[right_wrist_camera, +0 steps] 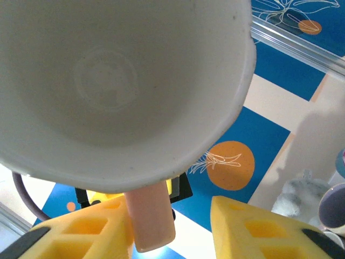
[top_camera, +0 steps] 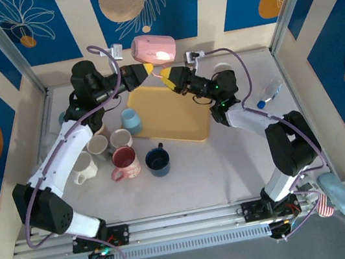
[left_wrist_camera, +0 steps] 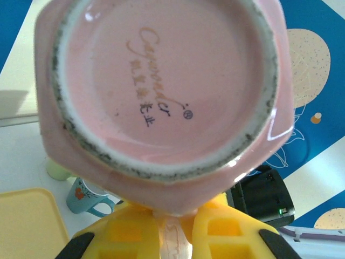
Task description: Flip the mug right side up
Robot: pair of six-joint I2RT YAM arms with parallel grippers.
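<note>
A pink mug (top_camera: pixel 154 49) hangs on its side in the air above the table's back edge. Its stamped base (left_wrist_camera: pixel 161 86) faces the left wrist camera, and its white inside (right_wrist_camera: pixel 118 81) faces the right wrist camera. My left gripper (top_camera: pixel 147 70) (left_wrist_camera: pixel 171 216) is shut on the mug's handle (left_wrist_camera: pixel 173 237), which is pinched between the yellow fingers. My right gripper (top_camera: pixel 167 76) (right_wrist_camera: pixel 167 210) comes in from the right and straddles the same handle (right_wrist_camera: pixel 151 221). Its left finger touches the handle, while the right finger (right_wrist_camera: pixel 253 232) stands well apart from it.
A yellow tray (top_camera: pixel 170 113) lies just below the grippers. Several cups stand left or in front of it: a light blue cup (top_camera: pixel 131 119), a red mug (top_camera: pixel 125 163), a dark blue mug (top_camera: pixel 158 161) and white mugs (top_camera: pixel 83 168). A plastic bottle (top_camera: pixel 270 93) lies at the right.
</note>
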